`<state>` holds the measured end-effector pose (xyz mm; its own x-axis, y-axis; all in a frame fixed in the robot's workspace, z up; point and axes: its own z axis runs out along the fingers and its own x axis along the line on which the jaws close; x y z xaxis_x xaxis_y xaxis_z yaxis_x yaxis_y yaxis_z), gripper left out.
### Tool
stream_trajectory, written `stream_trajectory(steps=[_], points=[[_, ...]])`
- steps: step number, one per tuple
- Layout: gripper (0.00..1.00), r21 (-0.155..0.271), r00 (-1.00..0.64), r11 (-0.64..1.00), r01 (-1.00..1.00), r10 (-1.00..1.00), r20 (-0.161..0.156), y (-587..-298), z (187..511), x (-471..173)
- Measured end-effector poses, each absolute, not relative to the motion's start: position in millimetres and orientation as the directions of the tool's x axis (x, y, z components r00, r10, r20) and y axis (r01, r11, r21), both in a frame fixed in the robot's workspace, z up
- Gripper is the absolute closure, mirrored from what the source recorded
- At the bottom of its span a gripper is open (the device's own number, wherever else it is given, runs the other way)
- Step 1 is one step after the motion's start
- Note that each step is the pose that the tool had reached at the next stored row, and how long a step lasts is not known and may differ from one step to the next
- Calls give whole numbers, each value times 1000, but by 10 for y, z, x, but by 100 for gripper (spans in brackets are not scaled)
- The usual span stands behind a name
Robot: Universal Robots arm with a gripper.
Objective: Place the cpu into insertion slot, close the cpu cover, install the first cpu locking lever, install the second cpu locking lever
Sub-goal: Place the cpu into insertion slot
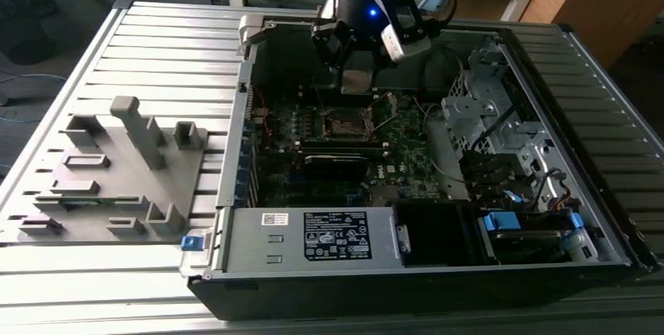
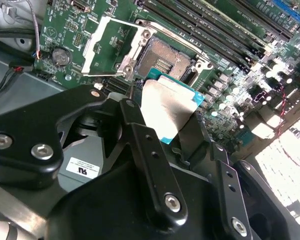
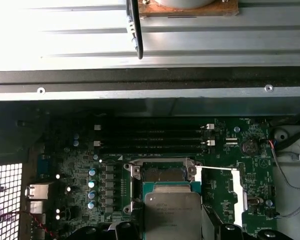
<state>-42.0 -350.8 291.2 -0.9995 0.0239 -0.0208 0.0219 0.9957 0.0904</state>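
Cpu (image 1: 356, 80) hangs clamped in the hand (image 1: 355, 71) in the exterior view, above the insertion slot (image 1: 343, 123) of an open metal computer case (image 1: 415, 292) lying on a ribbed grey table (image 1: 155, 47). In the second wrist view, black fingers (image 2: 140, 140) pinch the flat, dull-silver chip by its edges near the dark square socket (image 2: 162, 60), whose thin silvery cpu cover (image 2: 107, 47) is flipped open alongside. In the first wrist view, the chip (image 3: 172, 215) sits partly over the slot (image 3: 162, 173), with long black memory slots (image 3: 150, 135) beyond.

The cpu (image 3: 172, 216) hides perhaps half the insertion slot (image 3: 162, 174) beneath.
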Motion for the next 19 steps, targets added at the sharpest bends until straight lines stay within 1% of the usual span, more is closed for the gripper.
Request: stream_trajectory(steps=[19], points=[[46,90,-999,996,22,24,-21,-3508,2844,-420]])
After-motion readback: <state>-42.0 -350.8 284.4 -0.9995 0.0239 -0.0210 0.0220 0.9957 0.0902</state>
